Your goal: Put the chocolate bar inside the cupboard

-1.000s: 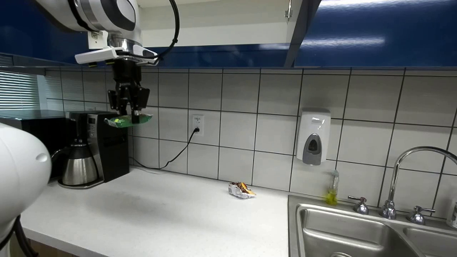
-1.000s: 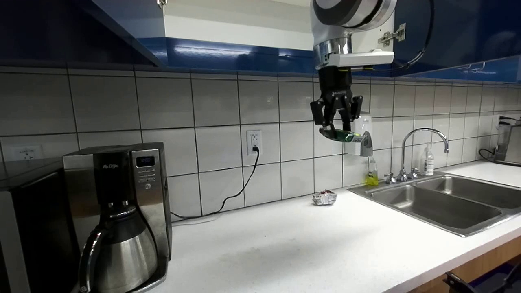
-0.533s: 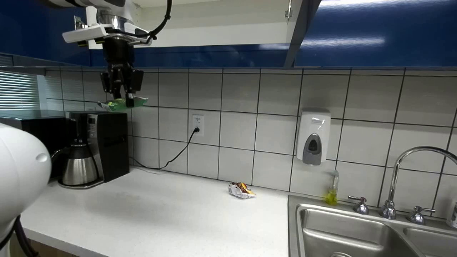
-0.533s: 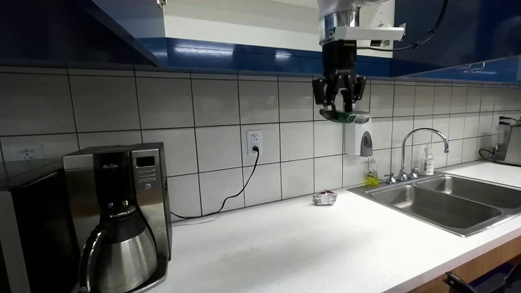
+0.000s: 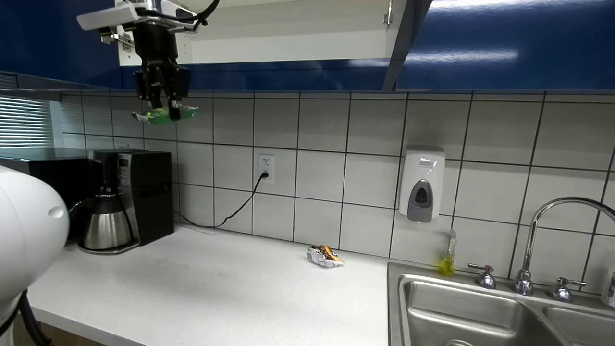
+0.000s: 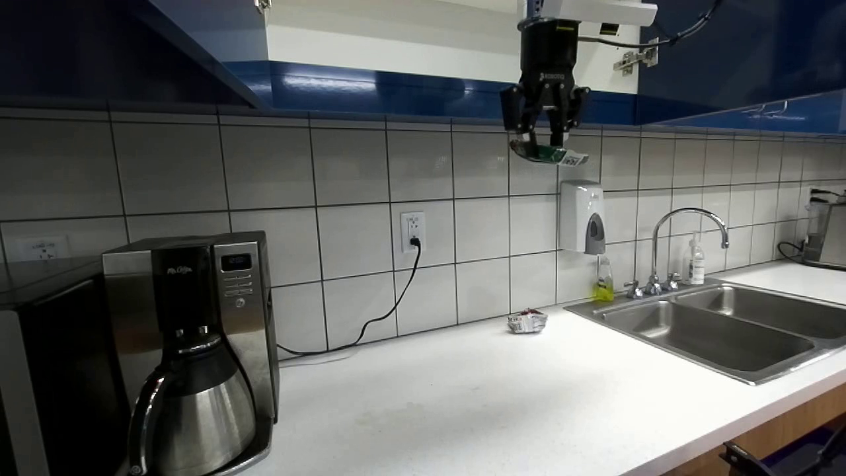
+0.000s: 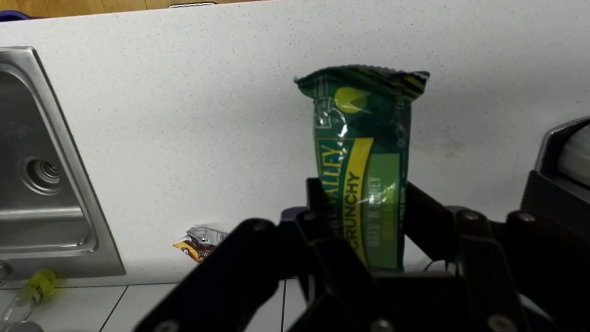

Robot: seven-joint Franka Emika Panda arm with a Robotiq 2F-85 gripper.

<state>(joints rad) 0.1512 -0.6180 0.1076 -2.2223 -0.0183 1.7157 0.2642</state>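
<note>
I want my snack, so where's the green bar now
At left in an exterior view, the green bar is held in the claw, seen below the open cupboard.

White arm (image 5: 29, 216), black pincer (image 6: 542, 139), seemingly grey screws (image 7: 500, 323)

Right of centre in the wrist view, the Crunchy Oats 'N Honey bar (image 7: 362, 161) is dark green with a yellow band, a lighter green panel and dark-and-yellow stripes at its upper end, against the black gripper (image 7: 363, 186) and a white countertop (image 7: 207, 115) flecked with fine brown specks. Across the top of both exterior views the cupboard (image 5: 288, 76) is deep blue outside and creamy white inside, over pale grey wall tiles (image 5: 319, 175) crossed by a grid of dark lines. At left in an exterior view, the coffee maker (image 6: 188, 297) is silver and black.
</note>
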